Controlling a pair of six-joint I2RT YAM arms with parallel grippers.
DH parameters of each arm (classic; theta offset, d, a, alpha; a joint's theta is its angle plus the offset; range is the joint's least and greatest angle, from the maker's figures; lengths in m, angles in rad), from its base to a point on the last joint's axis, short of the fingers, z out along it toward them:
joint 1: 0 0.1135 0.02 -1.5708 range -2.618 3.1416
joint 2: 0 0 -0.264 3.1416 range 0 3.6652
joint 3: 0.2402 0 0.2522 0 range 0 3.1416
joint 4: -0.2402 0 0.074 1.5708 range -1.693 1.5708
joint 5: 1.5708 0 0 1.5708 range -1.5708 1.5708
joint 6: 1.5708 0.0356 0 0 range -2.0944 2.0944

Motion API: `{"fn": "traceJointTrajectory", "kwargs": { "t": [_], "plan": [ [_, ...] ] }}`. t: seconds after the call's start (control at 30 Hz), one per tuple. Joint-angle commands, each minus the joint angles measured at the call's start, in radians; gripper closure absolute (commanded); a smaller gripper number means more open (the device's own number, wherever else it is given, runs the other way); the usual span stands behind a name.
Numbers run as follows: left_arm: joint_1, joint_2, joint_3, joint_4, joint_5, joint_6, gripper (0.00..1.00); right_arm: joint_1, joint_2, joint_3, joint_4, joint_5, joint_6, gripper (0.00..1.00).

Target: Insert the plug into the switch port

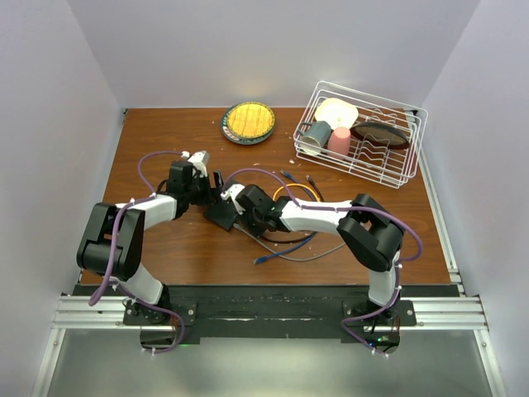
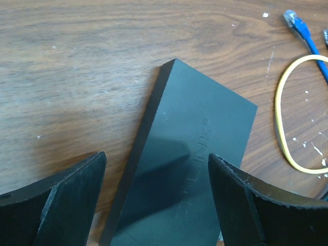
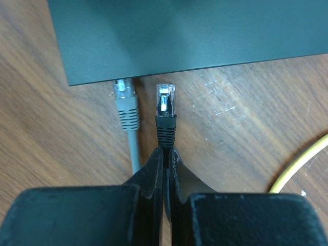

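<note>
Plug – pinched behind its boot in my right gripper – sits just short of the switch edge at twelve o'clock, ports hidden, left gripper apart astride it; misaligned, I'd jam it or shove the unheld switch away.

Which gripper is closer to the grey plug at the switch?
Right. The right gripper, shut on the black cable, sits just beside the grey plug. The left gripper is open over the switch; its camera shows no grey plug.
</note>
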Motion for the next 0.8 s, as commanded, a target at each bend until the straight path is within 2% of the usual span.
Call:
{"fn": "traceJointTrajectory", "kwargs": {
  "t": [0.0, 0.77],
  "plan": [
    [0.006, 0.008, 0.018, 0.051, 0.035, 0.02, 0.15, -0.012, 0.013, 0.035, -0.016, 0.005, 0.004, 1.0],
    [0.005, 0.064, 0.021, 0.055, 0.07, 0.013, 0.17, -0.014, -0.013, 0.04, 0.022, 0.004, 0.018, 1.0]
  ]
}}
